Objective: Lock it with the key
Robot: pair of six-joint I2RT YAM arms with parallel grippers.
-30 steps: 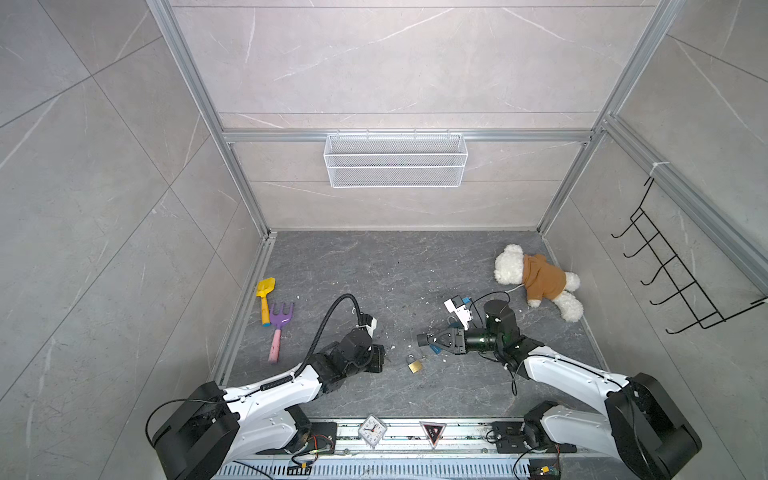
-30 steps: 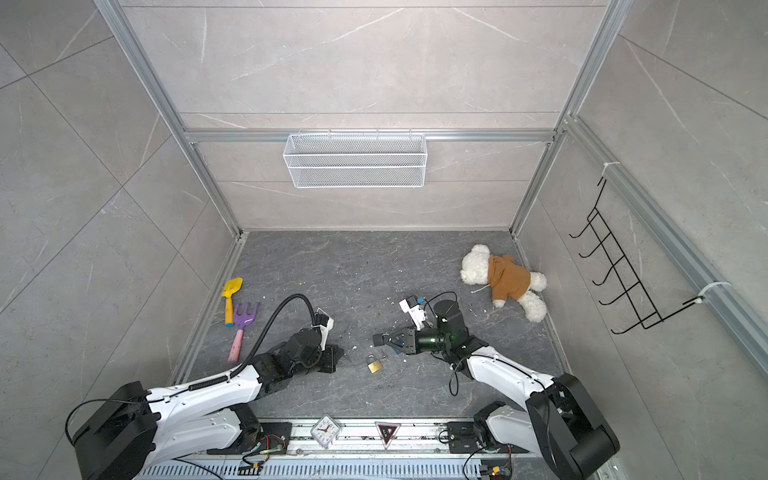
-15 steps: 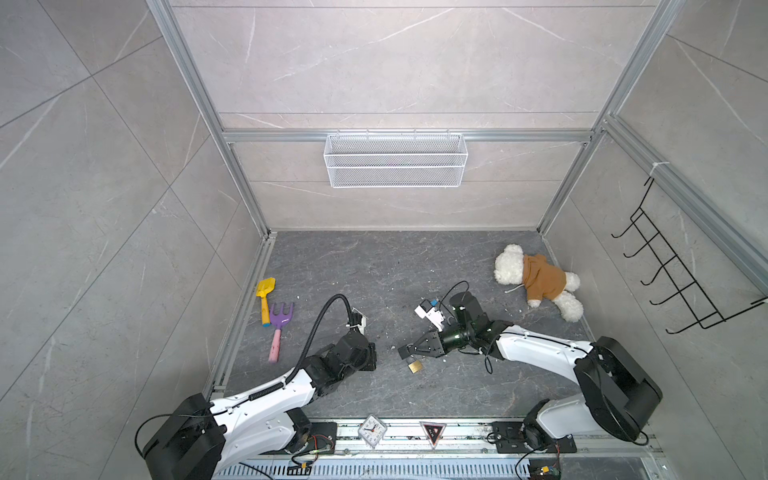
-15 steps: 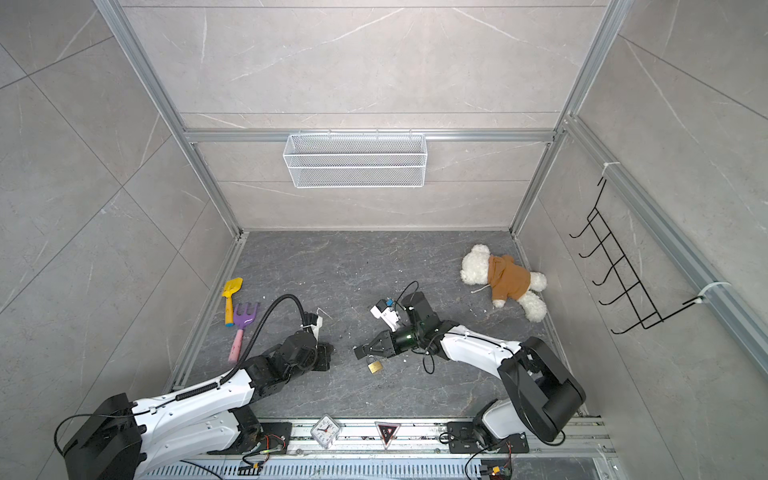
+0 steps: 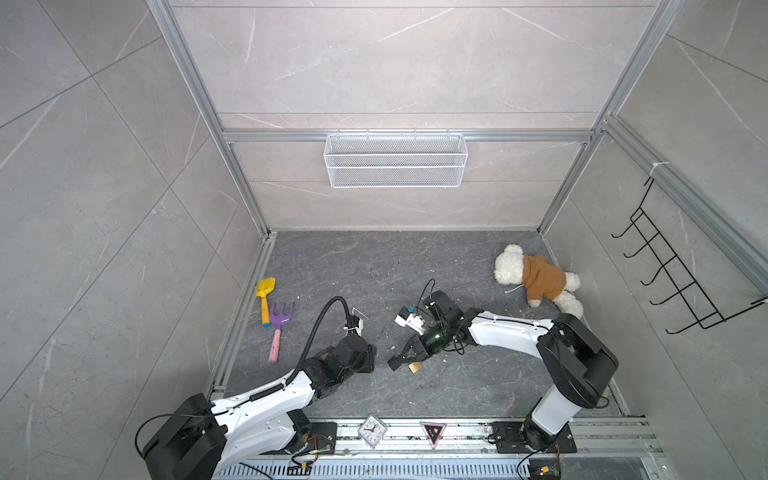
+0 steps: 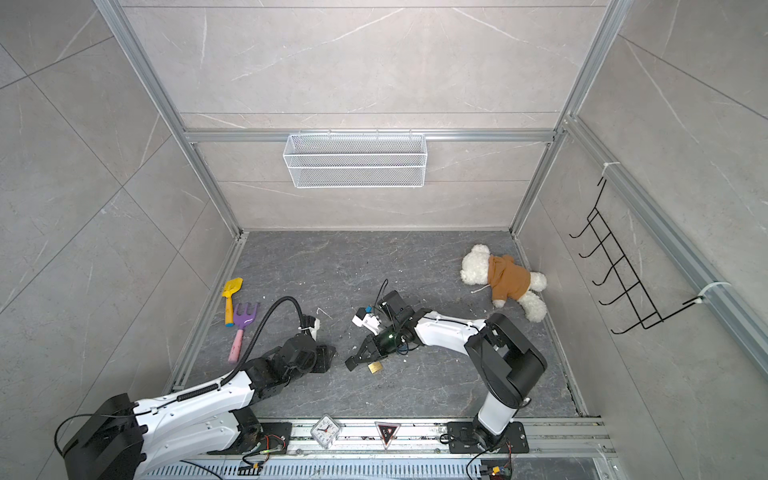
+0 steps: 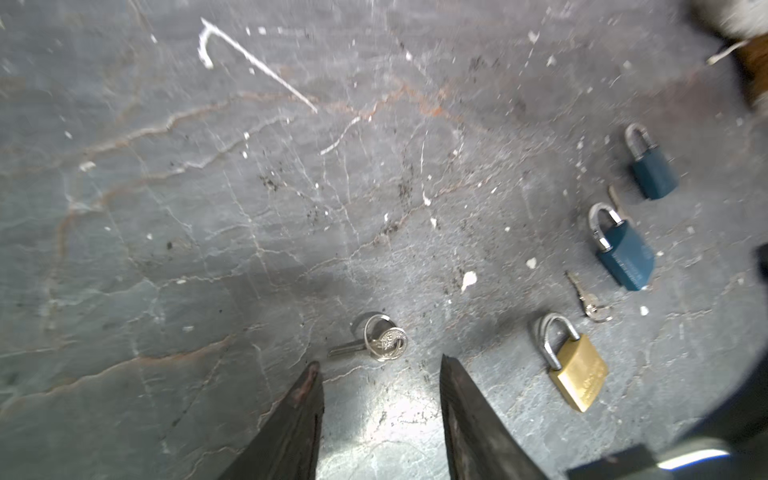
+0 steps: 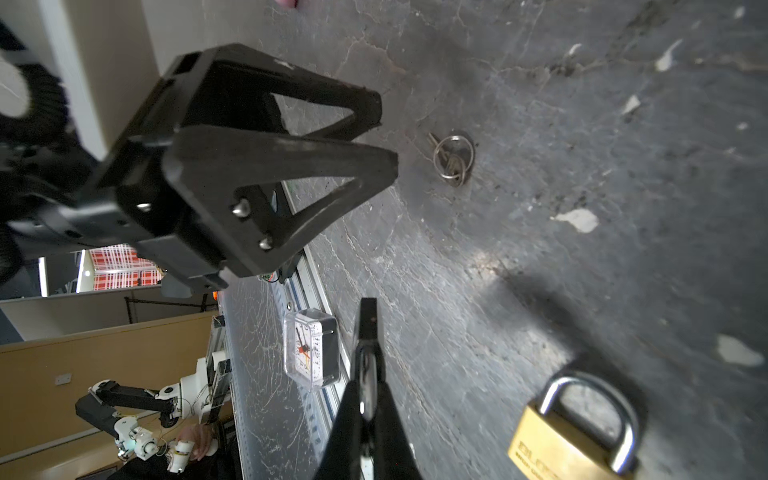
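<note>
The left claw point(image 7: 378, 365) is open, its two fingers spread just short of the key ring point(image 7: 380, 340), which lies flat on the gray tabletop point(image 7: 187, 216). The brass padlock point(image 7: 575, 372) lies near the keys. The right claw point(image 8: 368, 320) is closed, its tips just beside that padlock; I cannot tell whether it pinches anything. A blue padlock point(image 7: 623, 253) lies beyond.

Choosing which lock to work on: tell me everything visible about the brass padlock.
The brass padlock has a boxy gold-coloured body with faint stamped lettering and a silvery shackle, seemingly seated at both ends. Its keyhole is not visible. It lies flat on the dark stone floor, touching nothing else; the shut right gripper is close beside it.
</note>
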